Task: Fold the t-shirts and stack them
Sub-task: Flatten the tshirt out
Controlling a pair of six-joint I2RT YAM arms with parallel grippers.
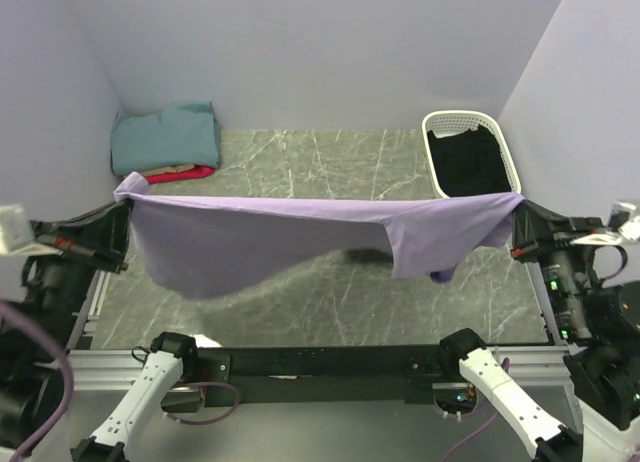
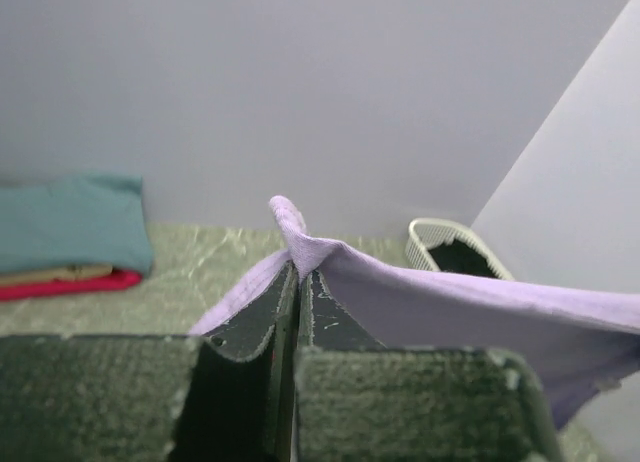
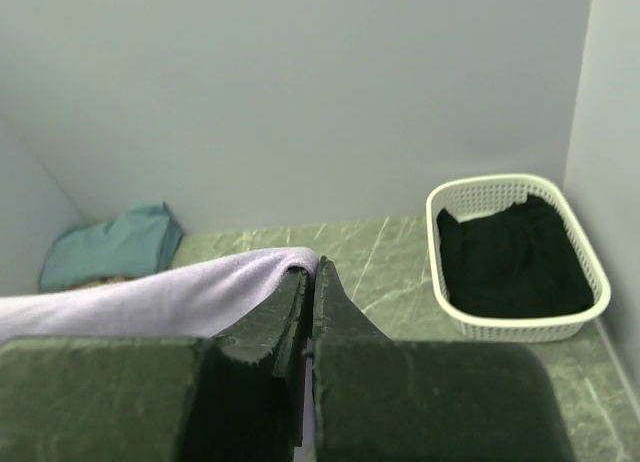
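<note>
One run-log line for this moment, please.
left gripper: shut on lavender t-shirt | right gripper: shut on lavender t-shirt | lavender t-shirt: stretched between grippers, over table | folded stack: far-left corner

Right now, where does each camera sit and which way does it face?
Top external: above and behind both arm bases, seen at the bottom, looking down at the table.
Left wrist: behind the left gripper, shut on the lavender t-shirt, facing the back wall.
Right wrist: behind the right gripper, shut on the same shirt, facing the back wall.
Both wrist views share the white basket and folded stack.
</note>
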